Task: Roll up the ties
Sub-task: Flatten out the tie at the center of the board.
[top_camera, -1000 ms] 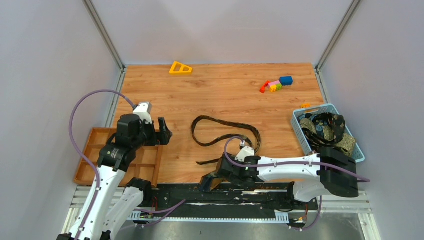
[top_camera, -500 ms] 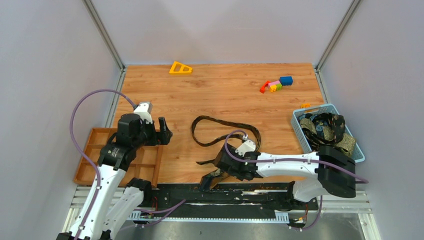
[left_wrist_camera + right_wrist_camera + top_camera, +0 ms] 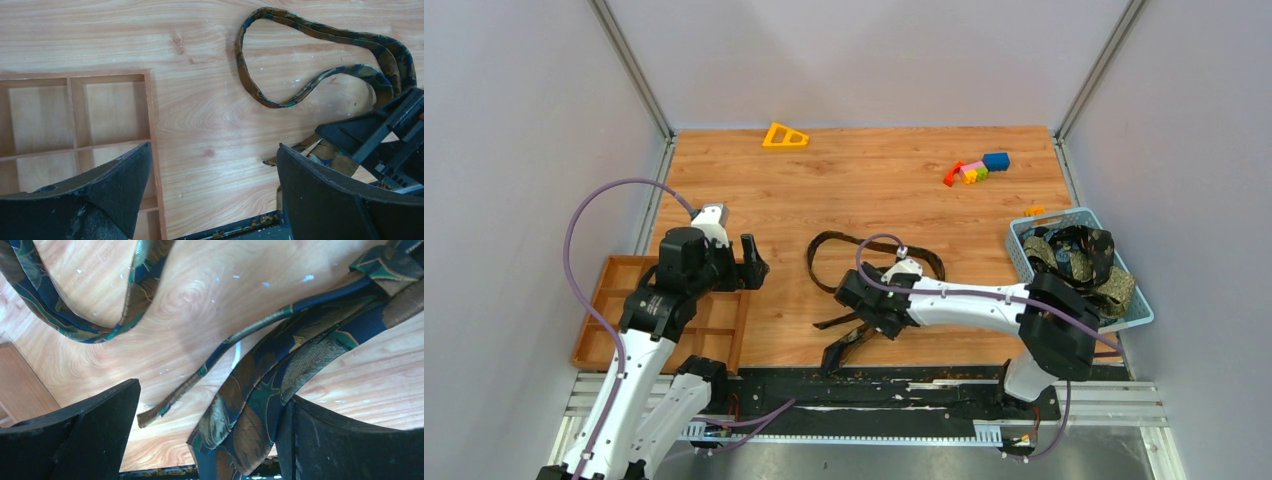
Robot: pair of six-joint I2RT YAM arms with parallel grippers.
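Hovering my right end effector low over the tie at the near-middle of the bench. Jaws are spread wide and grip nothing. The wide end lies between the fingers, hard up against the right one, with a gap on the left. The narrow tip lies just beside it.

I straddle the wide end because a roll needs a firm starting edge, and the blade is the stiffest part.

- The rest of the tie runs away from me in a loose loop toward the bench centre, partly doubled over itself. It likely needs straightening, or the roll comes out skewed.
- My left end effector is also wide open and holds nothing. It is parked high over the inner edge of the wooden tray, apart from the tie, so it doesn't crowd my right arm's reach. I can't tell from here what the tray is for.
- More ties sit heaped in the blue basket at the right edge. My guess is they queue behind this one.

Status: early, no roll begun. Next I'd centre the blade, then close. The off-centre fabric risks a one-sided pinch that slips.
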